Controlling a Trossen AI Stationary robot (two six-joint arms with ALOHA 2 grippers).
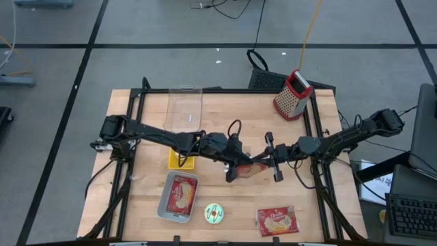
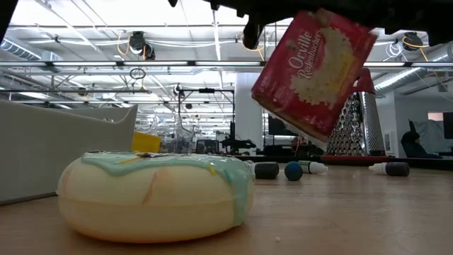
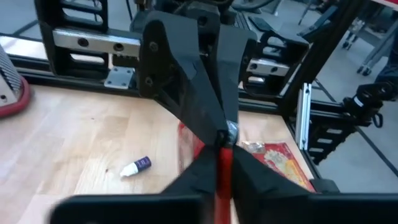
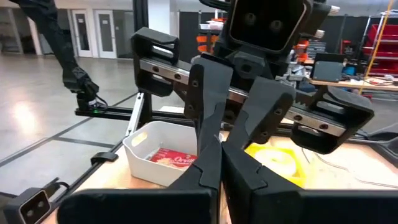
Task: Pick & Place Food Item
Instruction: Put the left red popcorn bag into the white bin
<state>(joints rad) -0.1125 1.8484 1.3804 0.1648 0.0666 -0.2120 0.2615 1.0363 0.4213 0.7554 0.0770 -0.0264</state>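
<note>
I have both arms stretched high over the table's middle, wrists nearly meeting. My left gripper (image 1: 235, 171) points inward from the left, fingers (image 3: 208, 168) pinched tight together on something thin. My right gripper (image 1: 272, 157) faces it from the right, its fingers (image 4: 208, 165) closed against each other too.

Wood table (image 1: 225, 109) matt; metal grater (image 1: 293, 96) shiny; donut (image 2: 152, 195) glossy.
</note>
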